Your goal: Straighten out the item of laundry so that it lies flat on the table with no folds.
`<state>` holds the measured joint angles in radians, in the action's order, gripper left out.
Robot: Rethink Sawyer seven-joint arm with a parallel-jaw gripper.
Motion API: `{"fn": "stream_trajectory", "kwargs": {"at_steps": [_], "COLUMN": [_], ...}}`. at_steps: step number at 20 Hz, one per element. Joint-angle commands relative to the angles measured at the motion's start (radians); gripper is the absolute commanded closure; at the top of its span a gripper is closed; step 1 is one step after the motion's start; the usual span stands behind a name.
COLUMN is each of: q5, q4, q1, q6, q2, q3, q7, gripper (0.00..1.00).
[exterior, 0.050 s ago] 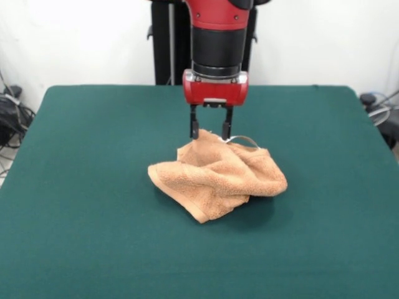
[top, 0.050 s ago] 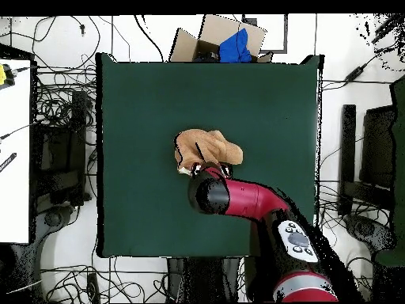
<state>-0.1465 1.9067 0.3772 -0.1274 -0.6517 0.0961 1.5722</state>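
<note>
The item of laundry [exterior, 0.050 s ago: 218,174] is a light orange-tan terry towel, crumpled in a heap near the middle of the dark green table [exterior, 0.050 s ago: 75,187]. A white tag loop sticks up at its far edge. My gripper [exterior, 0.050 s ago: 211,132] hangs straight down over that far edge, open, its two black fingers [exterior, 0.050 s ago: 194,129] spread on either side of a raised fold and their tips at the cloth. From overhead the towel [top, 0.050 s ago: 207,149] lies bunched on the table [top, 0.050 s ago: 261,103], just beyond the arm's round wrist, which hides the gripper.
The red and black arm [top, 0.050 s ago: 253,198] reaches in over the table's robot-side half. A cardboard box [top, 0.050 s ago: 229,39] with something blue in it stands off the far edge. Cables and equipment lie on the floor round the table.
</note>
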Motion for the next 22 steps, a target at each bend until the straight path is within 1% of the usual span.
{"fn": "stream_trajectory", "kwargs": {"at_steps": [1,13,14,17,22], "q5": [-0.027,-0.038,-0.041,-0.052,-0.055], "q4": [0.008,-0.004,-0.005,-0.006,-0.007], "q1": [0.014,0.037,0.043,0.061,0.062], "q6": [-0.010,0.000,0.005,0.028,0.034], "q2": [-0.012,-0.001,0.002,0.010,0.007], "q3": [0.051,0.064,0.069,0.083,0.082], "q7": [0.112,0.098,0.095,0.090,0.091], "gripper": [0.00,0.00,1.00,1.00,1.00]}}
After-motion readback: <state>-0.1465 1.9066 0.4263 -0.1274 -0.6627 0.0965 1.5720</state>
